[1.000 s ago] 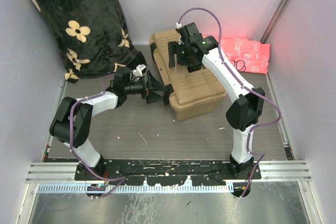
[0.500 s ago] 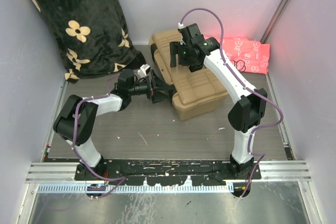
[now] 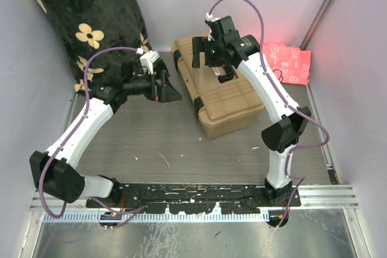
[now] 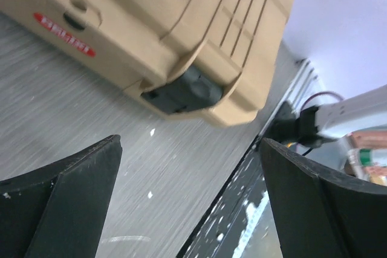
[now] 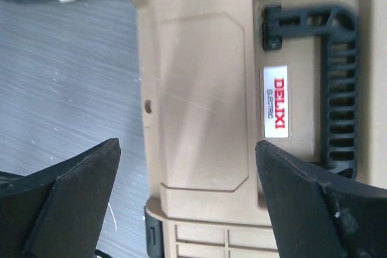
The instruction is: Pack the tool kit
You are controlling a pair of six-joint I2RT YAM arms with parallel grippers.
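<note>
One tan toolbox (image 3: 221, 98) lies at centre frame, its lid apparently shut, one black handle (image 5: 338, 83) on top. One black floral blanket (image 3: 91, 22) fills the upper left, and one pink cloth (image 3: 284, 61) lies at the upper right. The right gripper (image 3: 222, 75) hovers over the box, jaws spread wide and empty. The left gripper (image 3: 169, 89), left of the box, points toward it, likewise spread and empty.

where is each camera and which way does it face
top external: above and behind the bases, looking down on the table; left arm and right arm show.
left wrist: low over the table, facing the toolbox side and latch; left fingers show.
right wrist: above, looking down on the lid's handle; right fingers show.
Both wrist views share the toolbox.
</note>
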